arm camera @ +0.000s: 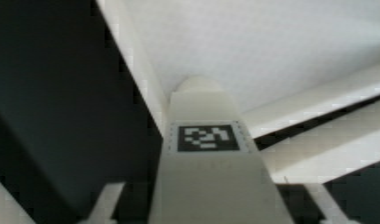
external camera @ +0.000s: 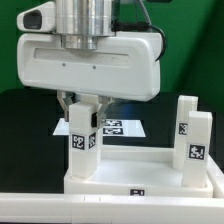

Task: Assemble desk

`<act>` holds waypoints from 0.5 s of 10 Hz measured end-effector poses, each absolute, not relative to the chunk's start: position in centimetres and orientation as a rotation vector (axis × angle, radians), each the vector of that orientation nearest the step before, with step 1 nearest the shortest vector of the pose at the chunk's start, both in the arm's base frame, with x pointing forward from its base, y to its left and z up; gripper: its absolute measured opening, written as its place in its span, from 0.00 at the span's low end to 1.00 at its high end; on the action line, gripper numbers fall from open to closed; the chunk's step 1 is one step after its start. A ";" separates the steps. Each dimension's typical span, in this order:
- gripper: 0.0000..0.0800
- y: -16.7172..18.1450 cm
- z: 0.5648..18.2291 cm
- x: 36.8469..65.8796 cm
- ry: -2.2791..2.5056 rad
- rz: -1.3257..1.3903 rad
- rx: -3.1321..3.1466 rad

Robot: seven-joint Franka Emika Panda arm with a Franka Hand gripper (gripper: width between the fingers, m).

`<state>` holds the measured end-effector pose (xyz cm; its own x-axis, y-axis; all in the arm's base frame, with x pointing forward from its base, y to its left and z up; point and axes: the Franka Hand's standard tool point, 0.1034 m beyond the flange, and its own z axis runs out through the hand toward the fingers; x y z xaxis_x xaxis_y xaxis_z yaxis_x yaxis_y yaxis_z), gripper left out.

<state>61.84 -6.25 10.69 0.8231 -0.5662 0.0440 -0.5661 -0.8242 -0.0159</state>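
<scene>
From my station, the exterior view is mostly filled by the arm's big glossy white housing, with the ribbed metallic cylinder of the wrist rising above it. Below it the gripper (external camera: 82, 103) comes down onto a white block leg (external camera: 83, 143), a square-sectioned post of matte plastic with black-and-white tags on its faces. The two pale fingers (external camera: 70, 103) sit on either side of the leg's top, closed against it as far as I can judge (the contact itself is small in this view).

That leg stands upright at the corner of the tabletop (external camera: 140, 168) nearer the exterior view's left. The tabletop is a white rectangular tray with a raised rim, smooth and slightly shiny, and it carries a small tag on its front wall. Two more legs (external camera: 190, 135) stand upright at the corners toward the exterior view's right, one behind the other, each a plain tagged block. Behind the tray, flat on the black table (external camera: 20, 140), lies the marker board (external camera: 118, 127), thin and white with printed squares.

In the wrist view the held leg (arm camera: 212, 150) runs away from the camera as a long, pale, flat-faced bar with one crisp square tag. The tabletop's rim (arm camera: 329, 105) slants past it in soft focus. The fingers there are only blurred grey edges beside the leg.
</scene>
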 end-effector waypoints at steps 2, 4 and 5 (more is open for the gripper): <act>0.36 -6.0 10.6 61.9 1.257 -0.075 -2.867; 0.36 -5.8 10.6 62.0 1.522 -0.069 -2.721; 0.36 -5.7 10.6 62.1 1.628 -0.069 -2.656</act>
